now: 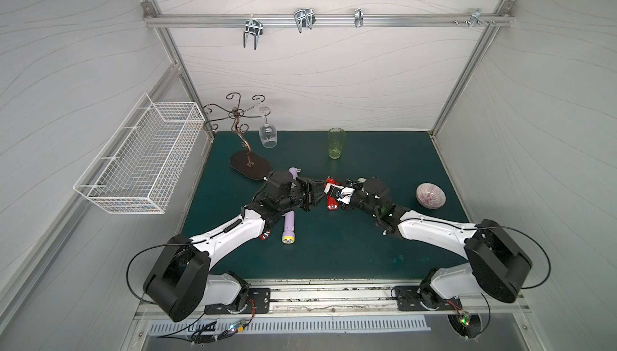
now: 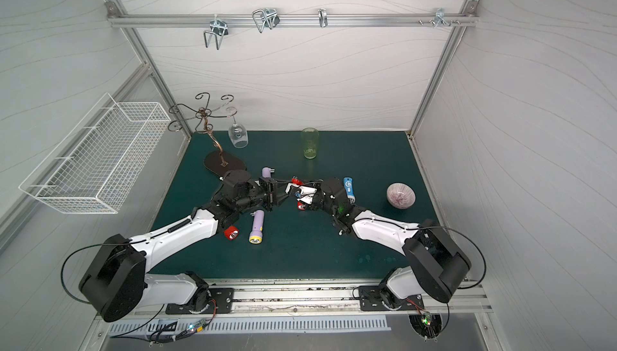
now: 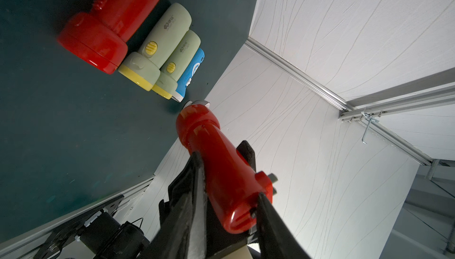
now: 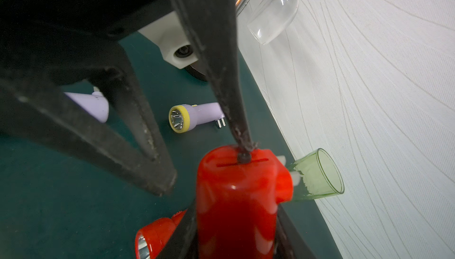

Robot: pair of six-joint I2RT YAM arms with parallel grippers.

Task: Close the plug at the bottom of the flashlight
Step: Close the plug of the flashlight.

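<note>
You are in the closing step itself, and the plug (image 4: 283, 181) is not yet folded in. It juts out sideways from the bottom end of the red flashlight (image 4: 234, 208), with its 2 pale prongs bare. Your right gripper (image 1: 340, 194) is clamped around the flashlight's body and holds it off the table (image 1: 334, 259), over the middle and somewhat nearer the back edge than the front. Your left gripper (image 4: 203, 169) grasps nothing: its 2 jaws stand apart, and 1 fingertip (image 4: 242, 144) rests on the flashlight's end face, just beside the plug rather than on it. The next move likely calls for you to shift that fingertip onto the plug's outer side and press it toward the body until it sits flush, while the right grip resists the twist. If you press off the hinge line, the flashlight may turn in the jaws.
</note>
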